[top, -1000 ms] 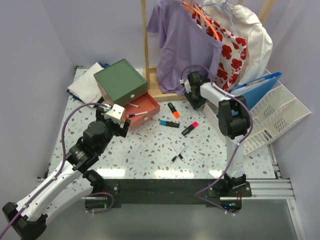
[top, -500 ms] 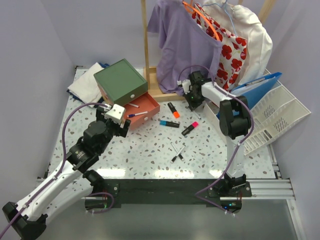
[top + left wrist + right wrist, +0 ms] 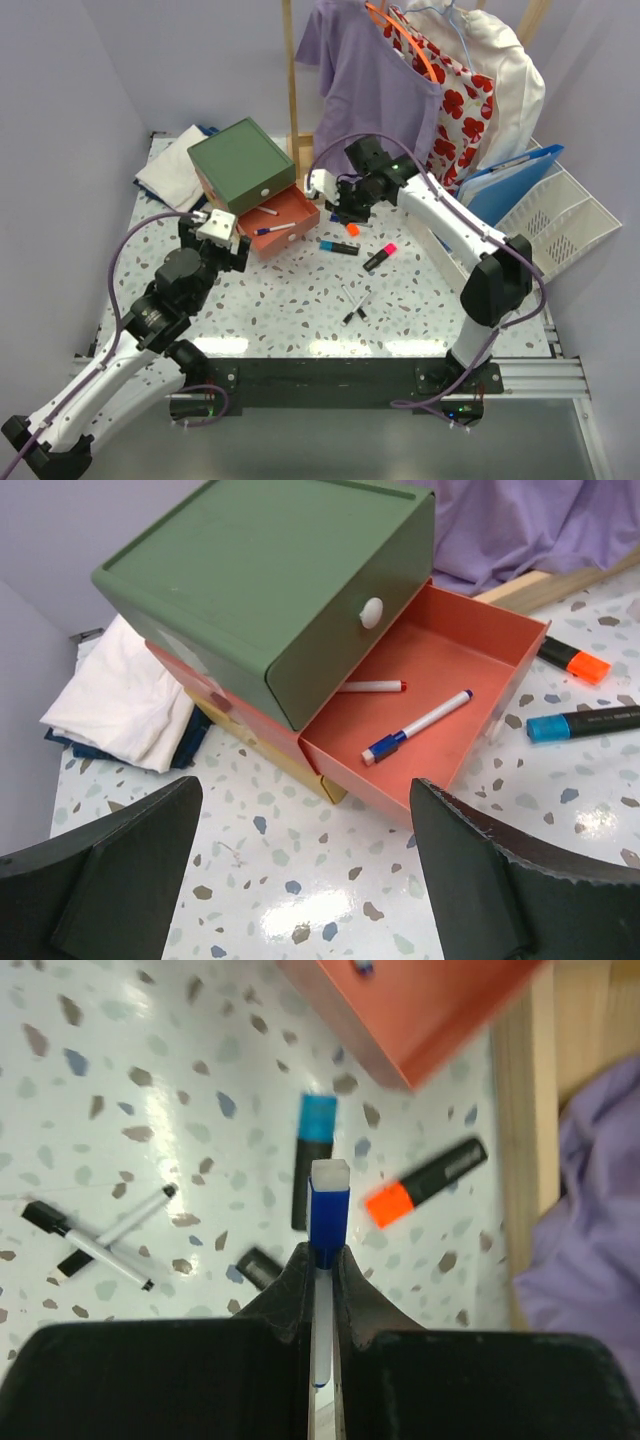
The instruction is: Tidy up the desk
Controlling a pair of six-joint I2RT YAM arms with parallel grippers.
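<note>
**Desk state: right gripper clamped on a marker, left gripper wide open**

We log the desk [image 3: 300, 325] filling the middle of the overhead view, with its black front bar [image 3: 330, 382] nearest the arm bases.

Surroundings:
- At far left is a drawer stack: green box [image 3: 270, 580] on top, orange drawer [image 3: 440, 670] standing open toward the right, yellow unit [image 3: 290, 760] beneath.
- A folded white cloth [image 3: 120, 705] lies just left of the stack.
- A wooden rack [image 3: 291, 80] stands at the far edge with three garments. The purple shirt [image 3: 365, 90] hangs just behind the right arm.
- A white file tray [image 3: 570, 225] holding a blue folder [image 3: 520, 165] takes up the right edge.

Right gripper [image 3: 327, 1258]: fingers together, clamped on a blue-capped marker [image 3: 329, 1218], above the desk just right of the open drawer.

Left gripper [image 3: 305, 800]: fingers wide apart, nothing between them, on the near side of the stack.

Bare speckled surface runs along the near side, around the crossed pens.

Counts:
- Two pens in the drawer: red-tipped pen [image 3: 372, 686] and blue-capped pen [image 3: 418, 725].
- Three loose highlighters: orange highlighter [image 3: 425, 1182], teal highlighter [image 3: 313, 1160], pink highlighter [image 3: 381, 257].
- Two crossed pens [image 3: 355, 303], black and white.
</note>
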